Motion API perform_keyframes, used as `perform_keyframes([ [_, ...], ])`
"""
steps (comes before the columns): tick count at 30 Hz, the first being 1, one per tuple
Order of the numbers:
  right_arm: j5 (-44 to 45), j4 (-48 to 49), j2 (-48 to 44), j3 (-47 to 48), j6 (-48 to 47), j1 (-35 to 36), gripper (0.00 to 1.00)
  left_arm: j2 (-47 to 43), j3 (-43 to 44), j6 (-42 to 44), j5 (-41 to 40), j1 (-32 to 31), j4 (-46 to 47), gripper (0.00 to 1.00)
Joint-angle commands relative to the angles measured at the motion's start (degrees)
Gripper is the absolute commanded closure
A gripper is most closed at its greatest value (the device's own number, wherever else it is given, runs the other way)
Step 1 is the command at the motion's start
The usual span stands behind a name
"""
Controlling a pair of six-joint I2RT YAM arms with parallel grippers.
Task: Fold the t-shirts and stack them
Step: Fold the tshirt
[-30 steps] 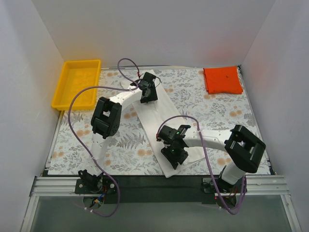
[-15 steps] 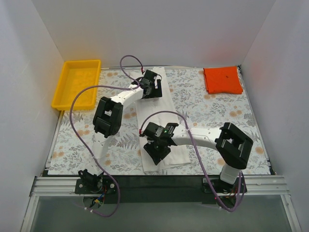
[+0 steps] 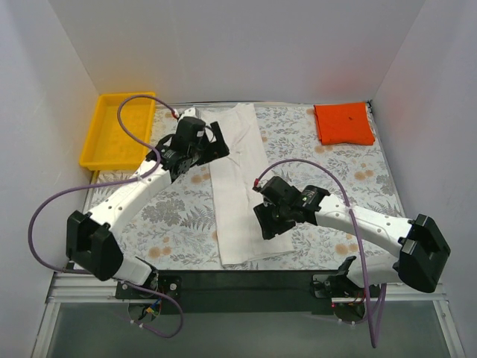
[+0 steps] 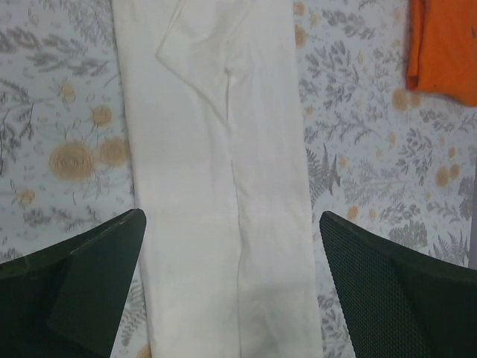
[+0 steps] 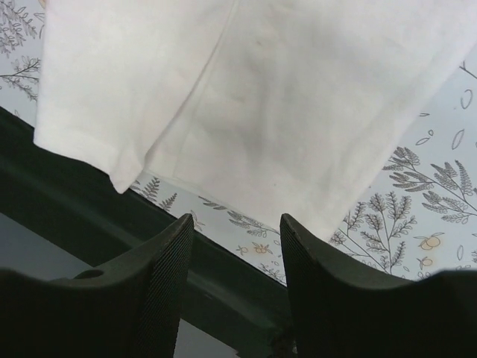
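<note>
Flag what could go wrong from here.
The white t-shirt has its near hem at the table's dark front edge; a pull toward the arms could drag it over. Its tucked flap lies loose, with the left claw and right claw both off it, so the next fold may spill it open.

One white shirt [image 3: 235,195], one orange shirt [image 3: 343,124], one tray [image 3: 119,139]

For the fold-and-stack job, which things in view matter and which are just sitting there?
Part of the job:
- white t-shirt, folded into a long strip mid-table
- orange-red t-shirt, folded, far right corner

Just lying about:
- yellow tray, far left corner
- floral table cover
</note>
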Motion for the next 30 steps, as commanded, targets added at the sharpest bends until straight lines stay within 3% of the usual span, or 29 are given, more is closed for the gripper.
perform_keyframes([
  [1,-5.0,1.1,-0.9,-0.3,1.2,-0.1,0.52,-5.9,-10.9,-6.2,1.4,-1.7,-5.8,0.04],
  [6,-16.6,12.2,0.4,-3.9,4.8,-0.1,0.53,-15.4,-22.9,-11.9,3.3,-2.7,-8.9,0.05],
  [11,-20.2,18.7,4.2,-8.0,7.6,-0.1,0.53,-19.7,-31.6,-15.8,5.8,-3.1,-9.1,0.06],
  [25,-26.2,26.5,12.2,-8.5,8.4,-0.1,0.59,-19.9,-38.6,-20.4,9.1,-5.8,-8.1,0.13],
  [30,-26.0,26.7,13.2,-8.6,8.3,-0.1,0.71,-18.1,-38.9,-22.2,9.3,-8.5,-7.1,0.15],
])
